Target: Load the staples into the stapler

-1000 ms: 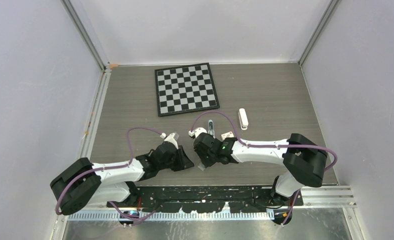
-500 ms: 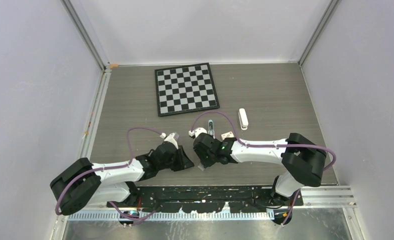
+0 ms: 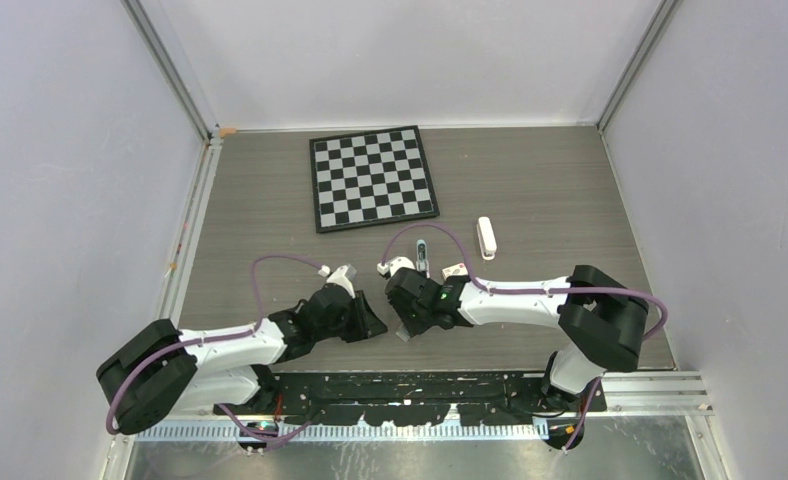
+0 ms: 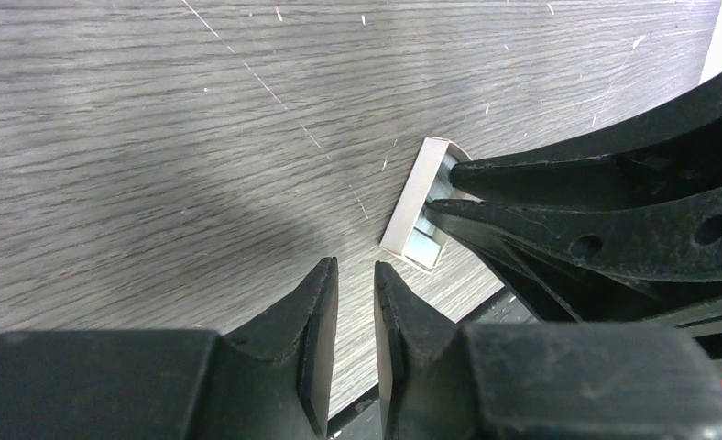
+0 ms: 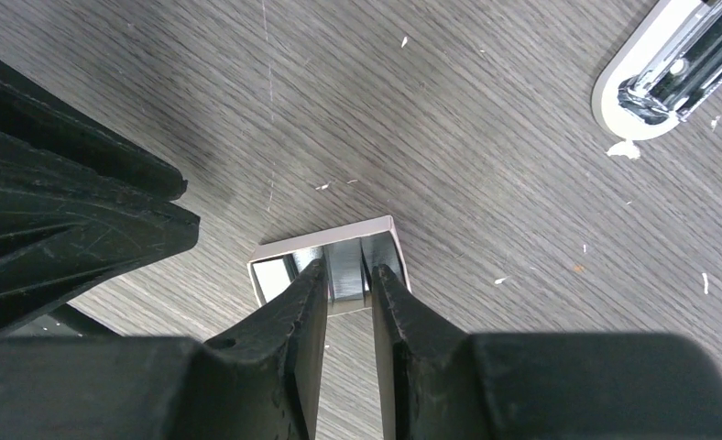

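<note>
grasping step: right fingers [image 5: 307, 302] straddle the staples [image 5: 348, 244] on the bench [image 5: 476, 137]; left fingers [image 4: 316, 312] slightly apart, empty. next, probably close and lift toward the stapler [image 3: 485, 238].

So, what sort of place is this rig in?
Probably a lab test cell rather than a home or office. Plain white walls on metal frame posts box in a wood-grain table. A left arm and right arm sit at its near edge, and a checkerboard lies at the back.

Left end effector [image 4: 355, 275] slightly parted (empty), right end effector [image 5: 346, 275] narrow, not yet gripping
</note>
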Available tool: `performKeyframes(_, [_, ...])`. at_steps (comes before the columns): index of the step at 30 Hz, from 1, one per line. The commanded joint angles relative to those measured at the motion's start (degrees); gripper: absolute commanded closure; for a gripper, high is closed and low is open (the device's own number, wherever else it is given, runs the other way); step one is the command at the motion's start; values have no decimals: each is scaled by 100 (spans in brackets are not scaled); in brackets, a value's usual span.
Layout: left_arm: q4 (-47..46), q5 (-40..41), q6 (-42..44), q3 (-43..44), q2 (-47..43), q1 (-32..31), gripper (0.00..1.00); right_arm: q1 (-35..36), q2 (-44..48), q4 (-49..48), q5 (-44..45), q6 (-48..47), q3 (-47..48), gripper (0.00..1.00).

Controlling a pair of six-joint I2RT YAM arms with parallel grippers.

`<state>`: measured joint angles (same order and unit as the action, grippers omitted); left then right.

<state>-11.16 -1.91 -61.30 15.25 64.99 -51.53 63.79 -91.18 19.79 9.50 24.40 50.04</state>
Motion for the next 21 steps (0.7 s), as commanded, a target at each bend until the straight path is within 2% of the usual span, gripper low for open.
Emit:
performKeyframes(1, [26, 154, -23, -41, -155, -24, 77, 62, -79, 131, 236, 81, 203, 71])
performKeyframes(8, [361, 400, 46, 109, -379, -20, 76, 68, -31, 67, 136, 32, 160, 75])
performKeyframes(13, [772, 276, 167, 345, -634, 152, 73, 71, 181, -35, 151, 33, 104, 76])
performKeyframes(18, [1427, -405, 403, 768, -1133, 886, 71, -20, 641, -155, 113, -6, 23, 76])
performKeyframes(21, [1792, -905, 538, 1038, -1489, 1509, 69, -327, 939, -362, -297, -15, -81, 76])
